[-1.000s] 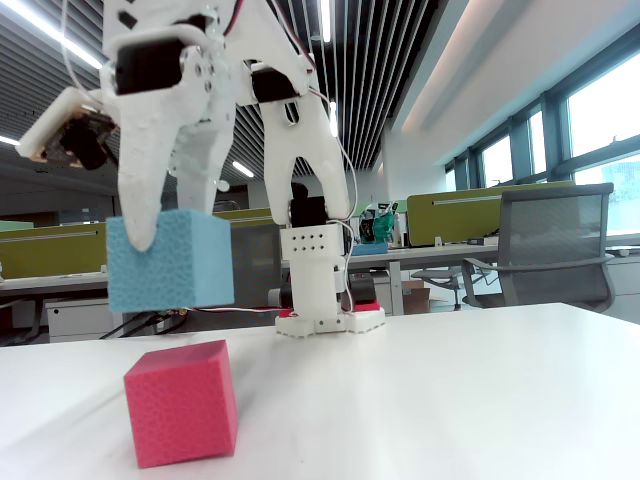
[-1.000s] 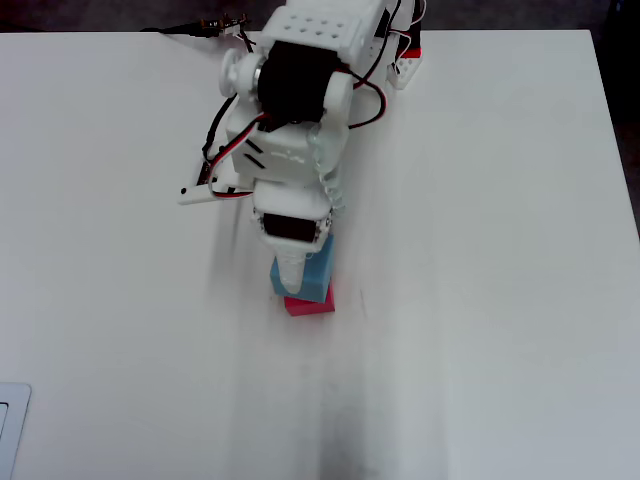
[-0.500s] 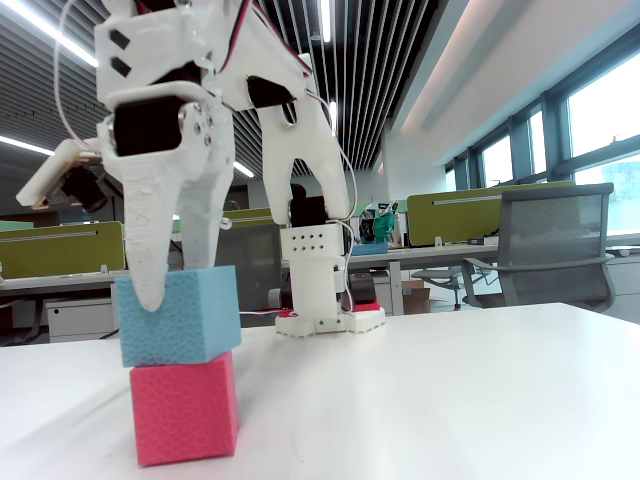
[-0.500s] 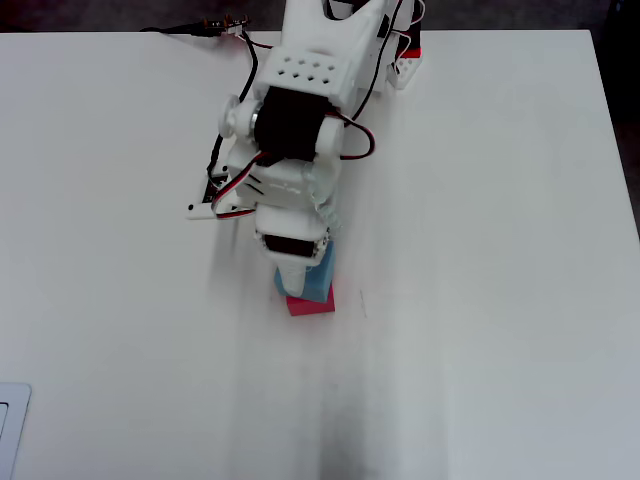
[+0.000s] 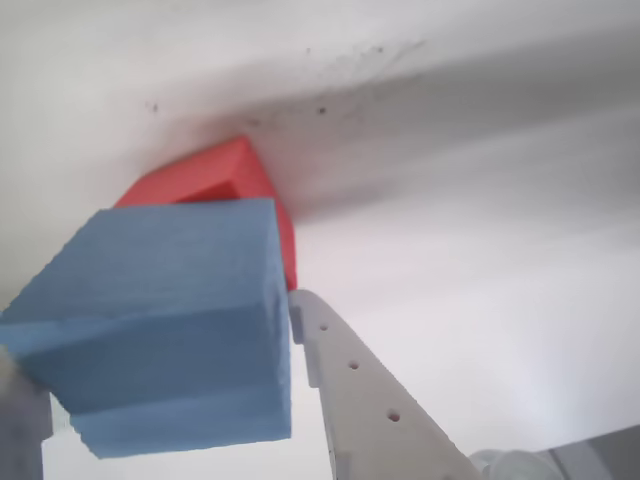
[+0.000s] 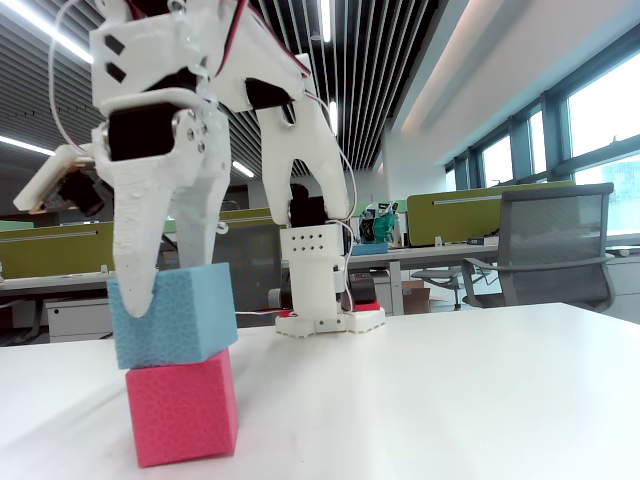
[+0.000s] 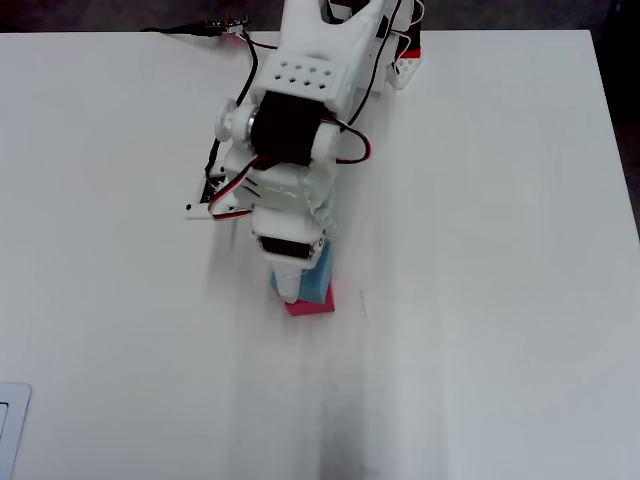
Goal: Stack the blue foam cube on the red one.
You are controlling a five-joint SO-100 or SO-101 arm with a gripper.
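The blue cube point(image 6: 172, 316) sits on top of the red cube point(image 6: 182, 408), tilted a little and overhanging the red cube's left side in the fixed view. The gripper point(image 6: 170, 275) is opening around the blue cube, its white fingers point(image 6: 140, 250) still at opposite faces. In the wrist view the blue cube point(image 5: 165, 320) fills the space between the fingers, with the red cube point(image 5: 215, 180) showing just beyond it on the white table point(image 5: 480, 230). From overhead, the arm point(image 7: 290, 130) hides most of the blue cube point(image 7: 318, 280); a strip of the red cube point(image 7: 310, 307) shows under it.
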